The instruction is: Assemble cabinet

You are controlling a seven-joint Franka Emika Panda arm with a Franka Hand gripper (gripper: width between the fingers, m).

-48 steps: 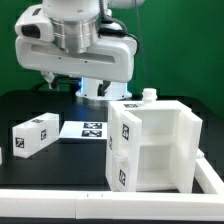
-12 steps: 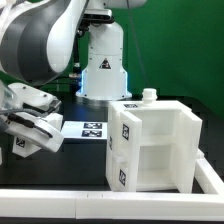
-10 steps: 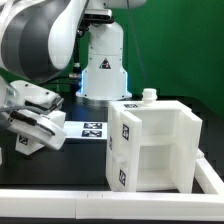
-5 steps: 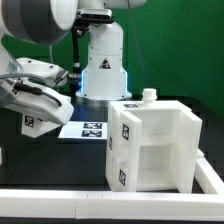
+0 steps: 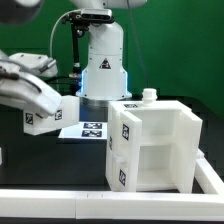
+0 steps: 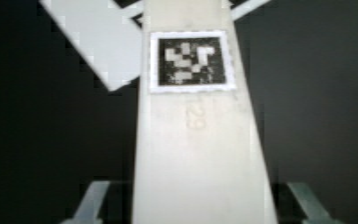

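Green backdrop, black bench (image 5: pixel 40 165), hand (image 6: pixel 190 205) pinching a white panel (image 5: pixel 48 113) lifted clear of the bench beside the marker board (image 5: pixel 88 130), carrying it away from the open cabinet shell (image 5: pixel 155 145) nearby.

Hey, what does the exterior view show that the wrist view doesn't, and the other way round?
Only the exterior view shows the open cabinet shell standing on the black table, the robot base behind it, and most of the marker board.

Only the wrist view shows both fingers of the pincer closed on the sides of the white block, with its tag seen square on.

Both show that block, held off the table, and part of the marker board.
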